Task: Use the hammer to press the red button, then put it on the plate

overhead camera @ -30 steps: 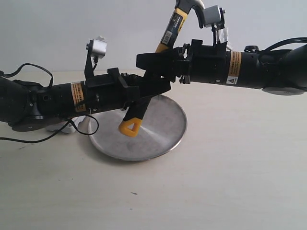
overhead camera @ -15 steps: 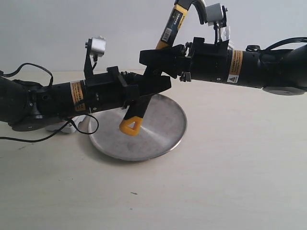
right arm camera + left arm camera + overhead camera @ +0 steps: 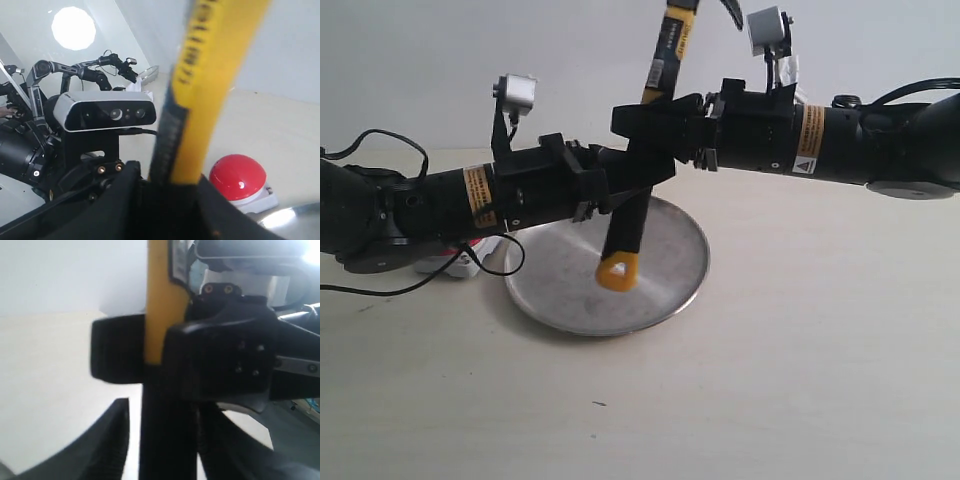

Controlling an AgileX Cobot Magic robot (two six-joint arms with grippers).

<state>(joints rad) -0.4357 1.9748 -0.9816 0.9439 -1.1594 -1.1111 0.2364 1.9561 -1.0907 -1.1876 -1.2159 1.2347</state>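
Right gripper point(image 3: 170, 192) clamps hammer point(image 3: 623, 240), left gripper point(image 3: 164, 440) gapes around it — red button point(image 3: 237, 176) clearest from right wrist.

A pale, matt table point(image 3: 800, 380) carries everything. A round silver plate point(image 3: 665, 285) lies left of centre, towards the far side. Just beside its left rim sits the red button point(image 3: 237, 176) on its light base, mostly hidden. A small dark speck point(image 3: 599, 404) lies nearer than the plate.

hammer point(image 3: 628, 225) label, arm stickers point(image 3: 808, 140): none legible
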